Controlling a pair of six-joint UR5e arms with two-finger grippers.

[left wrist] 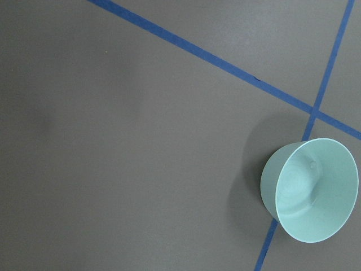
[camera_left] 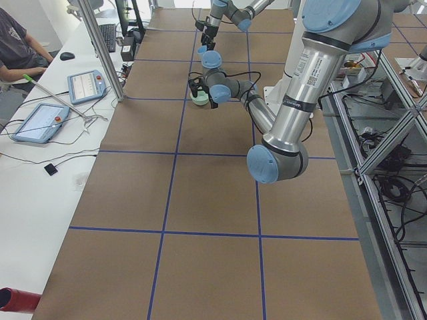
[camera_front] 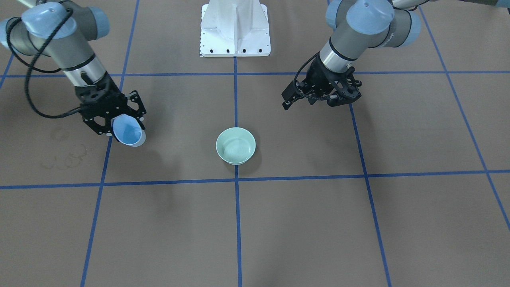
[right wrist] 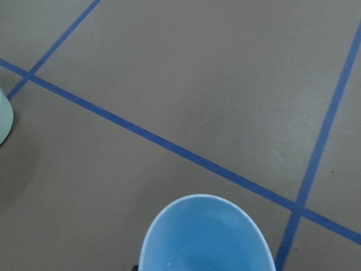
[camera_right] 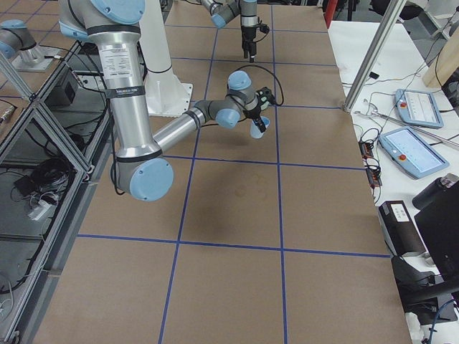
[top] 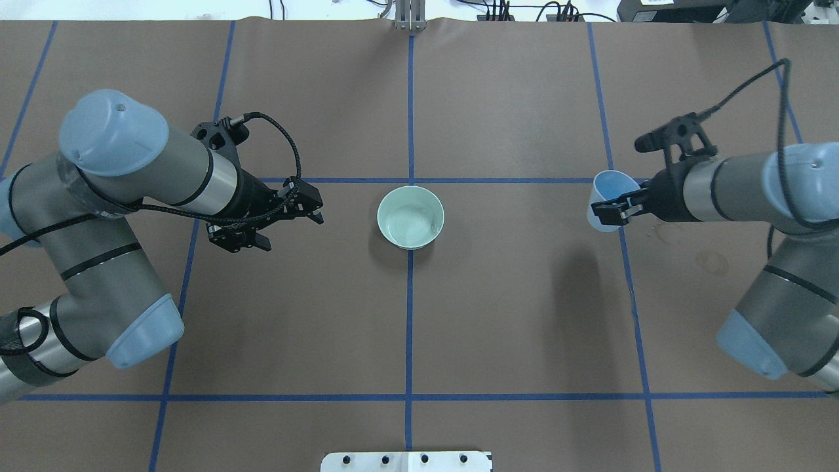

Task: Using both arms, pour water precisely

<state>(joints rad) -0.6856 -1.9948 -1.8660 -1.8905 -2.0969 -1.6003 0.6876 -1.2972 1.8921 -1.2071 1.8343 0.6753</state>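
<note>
blue cup (top: 604, 195) is sitting pinched in the right gripper (top: 611, 210), tilted. left gripper (top: 290, 229) is hovering spread, apart from the bowl (top: 411, 217).

Brown table (top: 524, 328) gridded with blue tape (top: 409, 328); white side desk (camera_left: 33, 200).

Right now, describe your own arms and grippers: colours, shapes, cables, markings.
The left arm and right arm are alike: silver-grey round tubes, light blue domed joint caps, thin black bands at the joints. Each upper tube bears a white label with black print. The left gripper and right gripper are black, skeletal and two-fingered. A black braided cable loops along each wrist.
</note>
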